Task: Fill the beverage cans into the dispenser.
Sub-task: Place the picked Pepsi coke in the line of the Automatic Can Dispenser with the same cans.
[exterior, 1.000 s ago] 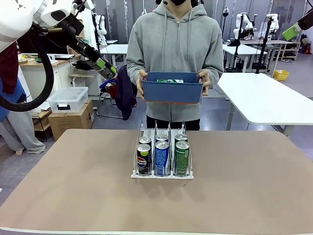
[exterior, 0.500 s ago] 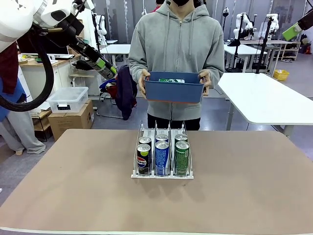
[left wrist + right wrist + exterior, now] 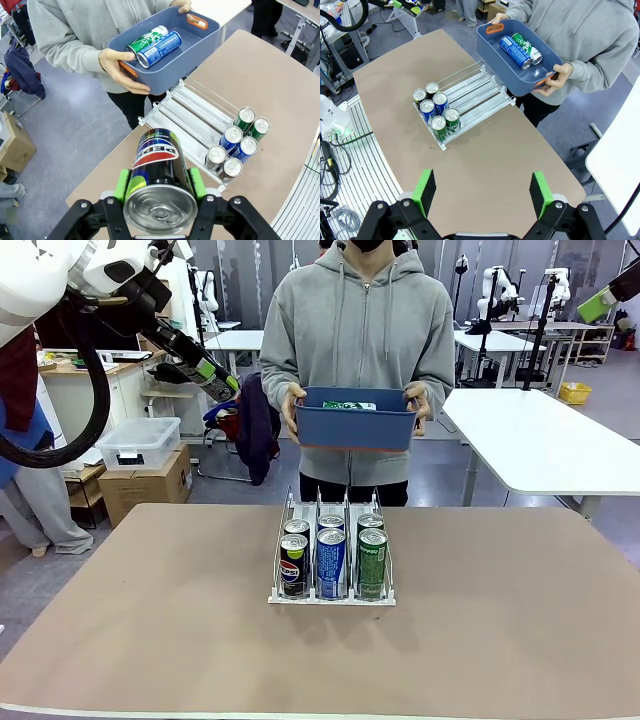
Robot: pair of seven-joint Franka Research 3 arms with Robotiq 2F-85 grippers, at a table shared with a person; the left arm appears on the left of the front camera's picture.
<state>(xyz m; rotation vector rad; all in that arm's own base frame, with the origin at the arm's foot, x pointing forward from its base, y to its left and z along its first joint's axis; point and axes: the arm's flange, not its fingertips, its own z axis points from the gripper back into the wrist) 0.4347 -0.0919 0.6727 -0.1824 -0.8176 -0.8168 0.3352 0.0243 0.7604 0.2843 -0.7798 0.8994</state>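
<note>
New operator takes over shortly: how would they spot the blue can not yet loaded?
Across the table a person holds a blue tub. Two cans lie inside, side by side: it is the blue can with white lettering, not the green can beside it.

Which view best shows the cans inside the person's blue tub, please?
The left wrist view: it looks down into the blue tub, showing a green can and a blue can lying side by side. The right wrist view shows both too, smaller. The front view catches a green sliver above the rim.

The tub [image 3: 355,430] mostly hides what seem two cans [image 3: 348,405].
</note>
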